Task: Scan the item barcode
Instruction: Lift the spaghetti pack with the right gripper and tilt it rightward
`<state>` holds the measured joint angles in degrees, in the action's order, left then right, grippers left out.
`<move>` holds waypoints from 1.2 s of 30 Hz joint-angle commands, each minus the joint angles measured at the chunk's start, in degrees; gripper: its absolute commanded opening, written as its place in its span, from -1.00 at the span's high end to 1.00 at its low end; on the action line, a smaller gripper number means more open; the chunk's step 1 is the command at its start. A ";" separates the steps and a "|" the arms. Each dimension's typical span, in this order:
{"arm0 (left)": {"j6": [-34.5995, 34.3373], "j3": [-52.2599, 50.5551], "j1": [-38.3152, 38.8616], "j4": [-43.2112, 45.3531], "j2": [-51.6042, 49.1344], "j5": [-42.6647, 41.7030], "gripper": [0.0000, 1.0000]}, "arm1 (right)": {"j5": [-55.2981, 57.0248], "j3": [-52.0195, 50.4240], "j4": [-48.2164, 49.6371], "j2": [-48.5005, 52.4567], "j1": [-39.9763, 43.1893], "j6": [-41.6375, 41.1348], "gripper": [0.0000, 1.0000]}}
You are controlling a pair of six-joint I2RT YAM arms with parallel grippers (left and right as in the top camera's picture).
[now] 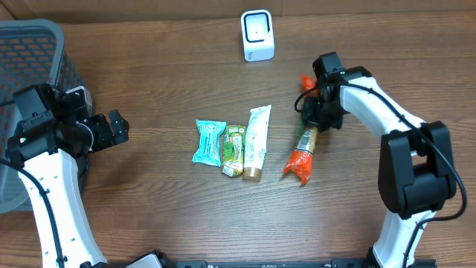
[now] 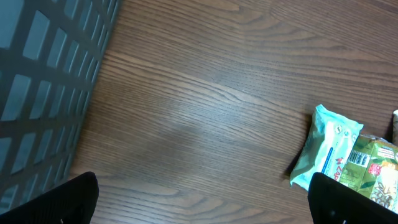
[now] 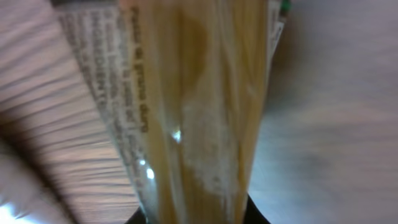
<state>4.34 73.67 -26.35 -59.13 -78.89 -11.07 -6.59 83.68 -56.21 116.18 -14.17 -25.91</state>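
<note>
Wood-grain worktop [image 1: 171, 59] carries a spaghetti packet [image 1: 301, 158], pinched by the right tool [image 1: 316, 120] (left tool [image 1: 115, 128] gapes empty), so slick film may slip or swing when lifted.

I log the pasta packet [image 1: 303, 154] as long and narrow, clear over pale yellow strands with orange-red ends, lying slanted just right of frame centre with its middle covered, well apart from the small white scanner [image 1: 257, 35] upright at top centre.
</note>
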 commanded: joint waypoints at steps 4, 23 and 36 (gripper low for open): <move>-1.16 0.59 -0.24 0.02 -0.28 0.11 -0.99 | 11.41 -0.11 -7.32 -6.49 0.81 -24.50 0.93; -1.16 0.59 -0.24 0.02 -0.28 0.11 -0.99 | -1.57 2.99 -9.73 -6.25 1.36 2.05 -0.02; -1.16 0.59 -0.24 0.02 -0.28 0.11 -0.99 | 1.11 -9.03 -2.75 -5.97 -0.02 4.76 0.17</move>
<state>4.34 73.67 -26.37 -59.13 -78.89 -11.07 -6.37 78.76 -61.67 111.57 -13.87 -22.44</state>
